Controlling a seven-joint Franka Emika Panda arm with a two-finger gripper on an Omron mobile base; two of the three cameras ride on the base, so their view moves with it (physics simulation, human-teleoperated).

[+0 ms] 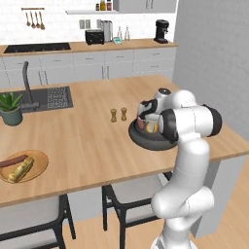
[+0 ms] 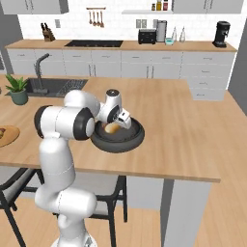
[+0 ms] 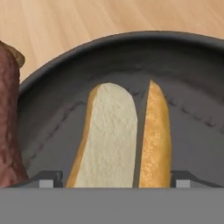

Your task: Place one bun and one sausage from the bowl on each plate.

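A: Where is the gripper (image 3: 117, 178)?

B: Down inside the dark bowl (image 1: 146, 140), right of centre in the left base view. In the right base view the bowl (image 2: 126, 143) sits just left of centre, with the hand lowered into it.

A: How do the jaws stand?

B: Wide. In the hand view the two dark fingertips (image 3: 49, 178) rise at the lower left and lower right, one on each side of a bun (image 3: 122, 140). Whether they touch it I cannot tell.

A: How does the bun look?

B: Split lengthwise: a pale cut face on the left half, a golden crust on the right half. It lies on the bowl's grey floor and runs from the bottom of the frame up toward the middle.

A: Anything else in the bowl?

B: A reddish-brown sausage (image 3: 9, 122) along the left edge of the hand view, against the bowl's wall (image 3: 65, 65).

A: And the plates?

B: The tan wooden plate (image 1: 41, 168) is at the lower left of the left base view, on the bench (image 1: 87, 141), well apart from the bowl. A bun (image 1: 22, 169) and a sausage (image 1: 12, 161) lie on it side by side. Its edge (image 2: 10, 136) shows at the far left of the right base view.

A: What lies between?

B: Two small shakers (image 1: 118, 115), just left of the bowl.
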